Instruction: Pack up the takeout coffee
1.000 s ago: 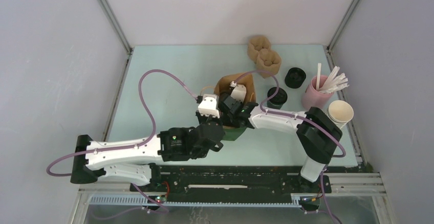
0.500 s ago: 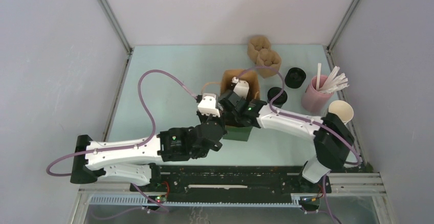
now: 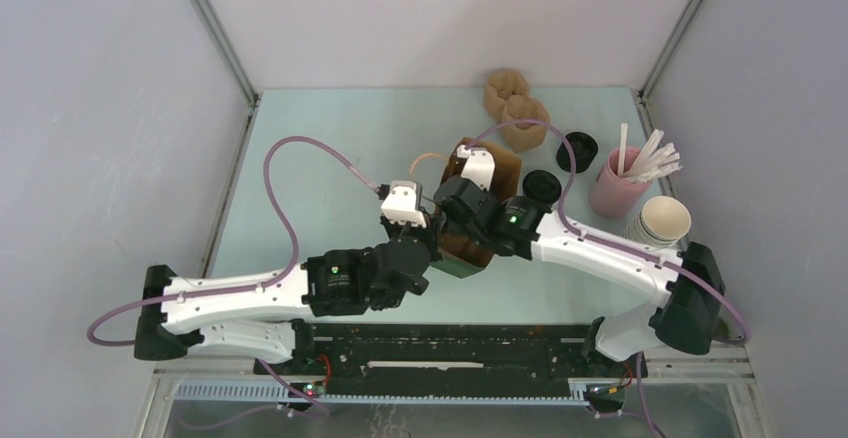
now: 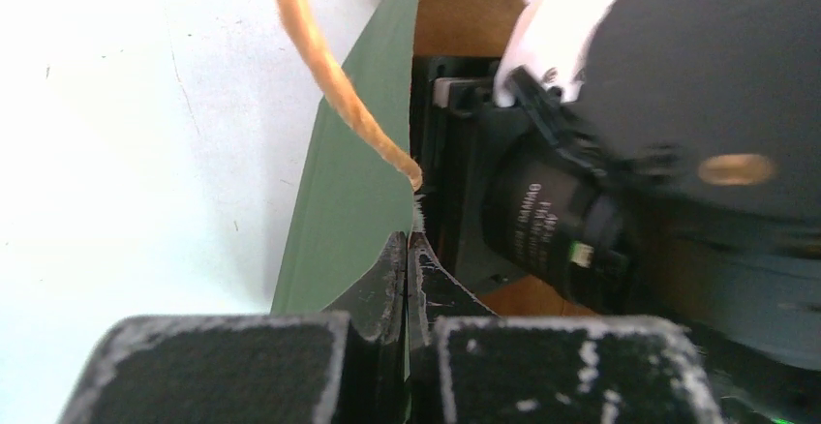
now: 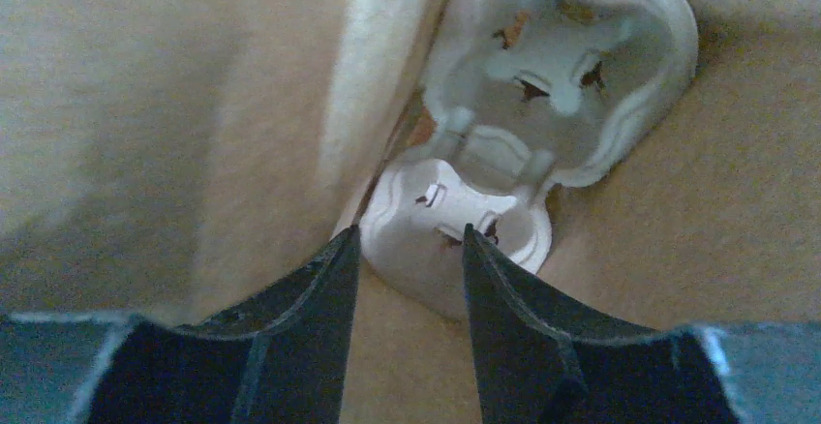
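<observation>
A paper bag [image 3: 455, 264], green outside and brown inside, stands at the table's middle. My left gripper [image 4: 408, 250] is shut on the bag's green wall [image 4: 353, 192], just under its orange cord handle [image 4: 329, 71]. The right wrist [image 3: 470, 201] reaches down into the bag's mouth. In the right wrist view my right gripper [image 5: 409, 250] is open above a pale pulp cup carrier [image 5: 542, 105] lying on the bag's bottom, and nothing is held. The takeout coffee [image 3: 542, 185], with its black lid, stands on the table just right of the bag, partly behind the right arm.
Brown pulp carriers [image 3: 515, 106] lie at the back. A black lid [image 3: 577, 148], a pink cup of white straws [image 3: 615, 190] and a stack of paper cups [image 3: 663, 220] line the right side. The right arm [image 3: 610, 258] stretches across the front right.
The right gripper has opened inside the bag. The bag's mouth has swung to the right, and the right arm's elbow has moved right and nearer. The left gripper keeps its hold.
</observation>
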Robot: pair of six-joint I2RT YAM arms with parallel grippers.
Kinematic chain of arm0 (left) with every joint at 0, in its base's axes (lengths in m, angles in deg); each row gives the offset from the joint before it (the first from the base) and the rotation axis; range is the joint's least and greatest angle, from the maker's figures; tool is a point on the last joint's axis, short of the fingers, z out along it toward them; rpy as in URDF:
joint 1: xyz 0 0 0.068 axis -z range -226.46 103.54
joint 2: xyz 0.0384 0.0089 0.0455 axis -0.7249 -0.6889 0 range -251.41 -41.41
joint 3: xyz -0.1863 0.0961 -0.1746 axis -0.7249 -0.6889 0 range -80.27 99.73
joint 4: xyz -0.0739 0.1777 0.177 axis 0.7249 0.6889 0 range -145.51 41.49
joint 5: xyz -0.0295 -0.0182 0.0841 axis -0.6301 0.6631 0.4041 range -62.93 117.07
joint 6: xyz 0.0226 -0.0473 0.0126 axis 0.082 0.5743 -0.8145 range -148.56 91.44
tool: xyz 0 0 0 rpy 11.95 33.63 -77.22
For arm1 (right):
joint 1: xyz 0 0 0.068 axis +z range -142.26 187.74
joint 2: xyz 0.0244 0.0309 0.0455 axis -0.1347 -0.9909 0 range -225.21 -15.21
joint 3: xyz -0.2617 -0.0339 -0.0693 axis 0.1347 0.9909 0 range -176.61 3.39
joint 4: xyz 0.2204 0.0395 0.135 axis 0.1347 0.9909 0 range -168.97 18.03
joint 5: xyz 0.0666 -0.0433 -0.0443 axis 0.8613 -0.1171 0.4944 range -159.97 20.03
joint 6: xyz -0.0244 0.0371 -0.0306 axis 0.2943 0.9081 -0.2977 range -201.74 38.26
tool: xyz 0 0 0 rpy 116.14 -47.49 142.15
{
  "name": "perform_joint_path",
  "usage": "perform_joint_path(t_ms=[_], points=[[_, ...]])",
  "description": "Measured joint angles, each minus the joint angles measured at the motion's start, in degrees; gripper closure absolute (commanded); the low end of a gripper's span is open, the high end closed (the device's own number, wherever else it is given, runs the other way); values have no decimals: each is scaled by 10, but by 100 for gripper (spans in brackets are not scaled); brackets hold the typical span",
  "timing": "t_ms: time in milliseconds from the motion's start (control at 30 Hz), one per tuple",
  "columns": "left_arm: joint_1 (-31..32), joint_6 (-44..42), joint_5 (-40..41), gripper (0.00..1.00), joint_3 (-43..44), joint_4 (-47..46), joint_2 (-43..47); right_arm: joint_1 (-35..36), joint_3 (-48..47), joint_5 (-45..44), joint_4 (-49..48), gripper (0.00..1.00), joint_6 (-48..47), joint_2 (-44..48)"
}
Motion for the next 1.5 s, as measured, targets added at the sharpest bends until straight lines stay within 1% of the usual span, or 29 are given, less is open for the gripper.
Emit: perform_joint_path(t_ms=[33, 200, 367, 500, 567, 667, 867, 1033, 1100, 1233, 1367, 1500], points=[[0, -1, 0, 100, 0, 0, 2, 3, -7, -2, 9, 47, -5, 6], [0, -16, 0, 100, -1, -1, 19, 22, -27, -13, 27, 37, -49, 71], [-2, -62, 6, 100, -26, -23, 47, 26, -45, -15, 25, 36, -96, 156], [-3, -97, 17, 100, -29, -34, 48, 25, -56, -6, 13, 37, -119, 170], [-4, -124, 21, 100, -44, -62, 51, 25, -56, 12, 6, 37, -133, 170], [-4, -182, 20, 100, -78, -107, 54, 25, -57, 42, 2, 37, -154, 175], [-4, -366, 11, 100, -181, -267, 83, 26, -63, 59, 5, 37, -186, 229], [-4, -452, 1, 100, -199, -319, 102, 26, -70, 84, 4, 36, -201, 281], [-4, -468, -1, 100, -199, -327, 102, 26, -70, 87, 4, 35, -202, 296], [-4, -476, 0, 100, -182, -298, 94, 16, -69, 86, 5, 34, -202, 320], [-4, -497, -7, 100, -169, -297, 90, 0, -61, 72, 5, 34, -203, 331], [-4, -529, -28, 100, -169, -294, 90, -21, -19, 71, -1, 34, -210, 338]])
